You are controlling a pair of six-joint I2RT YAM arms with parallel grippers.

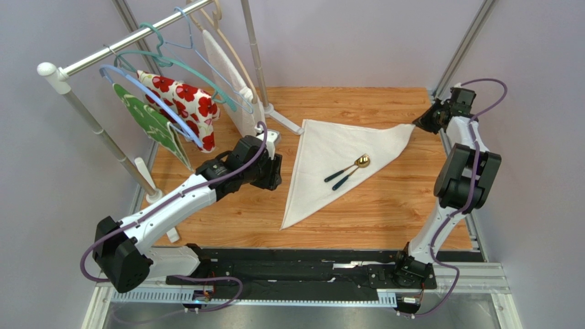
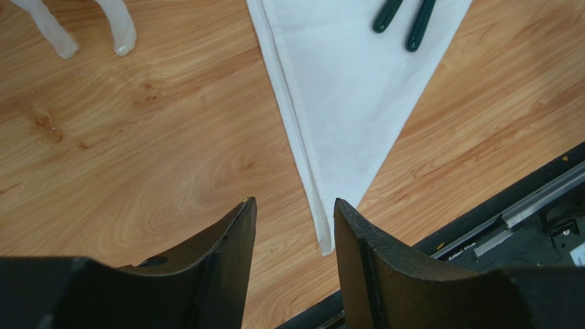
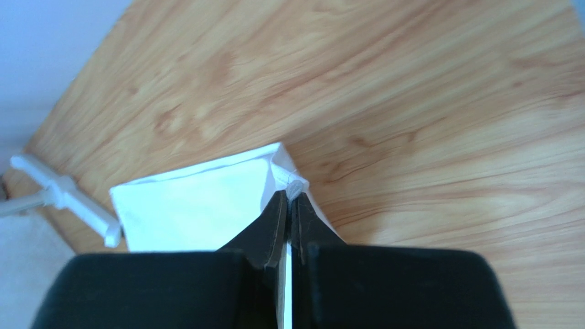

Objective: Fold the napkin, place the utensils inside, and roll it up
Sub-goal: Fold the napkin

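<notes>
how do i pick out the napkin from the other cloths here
Look at the wooden table, right of the clothes rack. The napkin lies spread mid-table as a plain off-white triangle with utensils on it; the other cloths hang from hangers.

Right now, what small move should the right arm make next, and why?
Probably lift the pinched corner slightly and draw it over the utensils: the right gripper is shut on the far-right corner of the napkin, and the utensils lie uncovered on it.

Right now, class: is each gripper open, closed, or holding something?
Left gripper: open, holding nothing.
Right gripper: closed, pinching a corner of the napkin.
</notes>
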